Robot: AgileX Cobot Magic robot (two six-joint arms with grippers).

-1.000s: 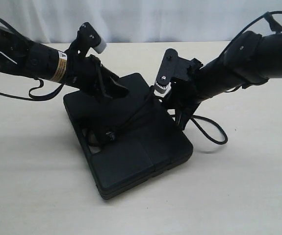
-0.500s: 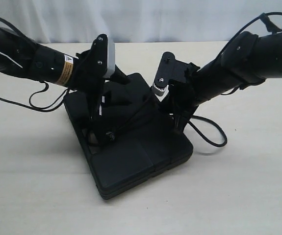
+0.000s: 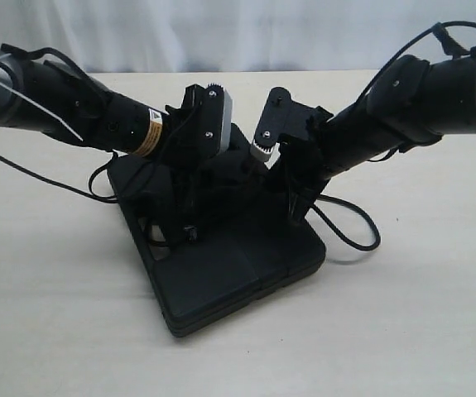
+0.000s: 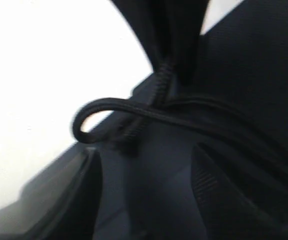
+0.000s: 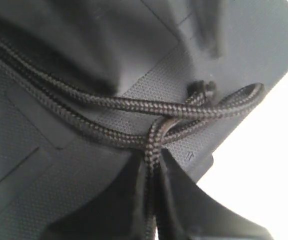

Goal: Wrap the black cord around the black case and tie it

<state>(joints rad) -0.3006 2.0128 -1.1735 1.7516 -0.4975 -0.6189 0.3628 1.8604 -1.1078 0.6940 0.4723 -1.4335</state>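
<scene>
The black case (image 3: 229, 273) lies flat on the table, also showing as the black case (image 5: 28, 190) and the black case (image 4: 264, 65). The black cord (image 5: 133, 106) crosses its textured top in doubled strands that bend into a loop at the case's edge. One strand runs between the pads of my right gripper (image 5: 151, 167), which is shut on it; this is my right gripper (image 3: 291, 205) over the case's far right part. My left gripper (image 3: 225, 178) hovers low over the case's far middle, my left gripper (image 4: 149, 200) open and holding nothing, a little short of the black cord (image 4: 118, 107).
A fuzzy tuft (image 3: 186, 232) sits near the case's handle slot. A black loop (image 3: 358, 240) lies on the table right of the case. Thin robot cables (image 3: 97, 178) hang at the left. The pale table (image 3: 420, 331) stretches in front, with a white backdrop behind.
My left arm has swung right and turned its wrist, dropping low over the case close to the right gripper. The right gripper has kept its hold and edged slightly left.
</scene>
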